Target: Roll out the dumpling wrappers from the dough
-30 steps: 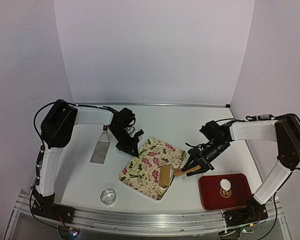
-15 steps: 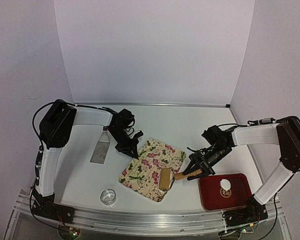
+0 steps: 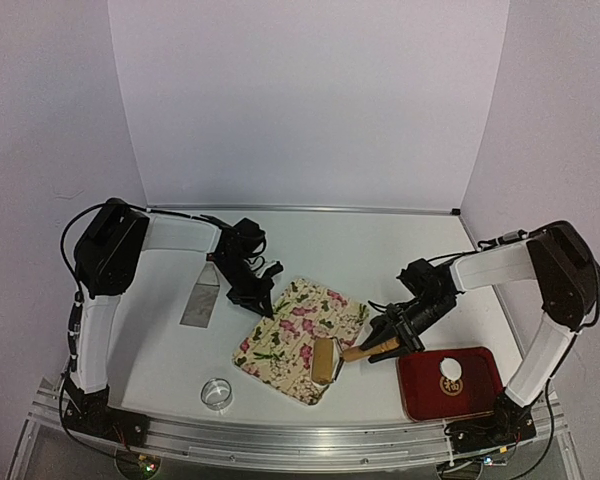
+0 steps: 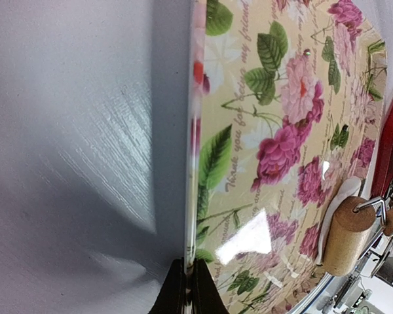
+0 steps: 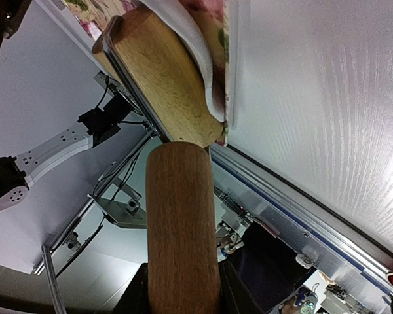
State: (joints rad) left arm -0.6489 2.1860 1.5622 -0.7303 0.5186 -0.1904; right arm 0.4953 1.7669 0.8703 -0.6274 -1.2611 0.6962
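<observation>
We see one dumpling wrapper (image 3: 450,369), a small white round disc, lying on the red tray (image 3: 480,396) at the near right of the table (image 3: 330,245). A second white piece of dough (image 5: 200,52) lies under the wooden roller (image 3: 329,359), at the near right edge of the floral board (image 3: 290,340). The roller rests on it. The right gripper (image 3: 388,345) is closed around the handle of the roller, just beside the board. The left gripper (image 3: 258,296) pinches the thin rim of the board partway along its left edge, with its fingers pressed together. To the left a metal scraper (image 3: 200,302) lies flat, and a metal ring cutter (image 3: 217,392) stands near the front edge.
</observation>
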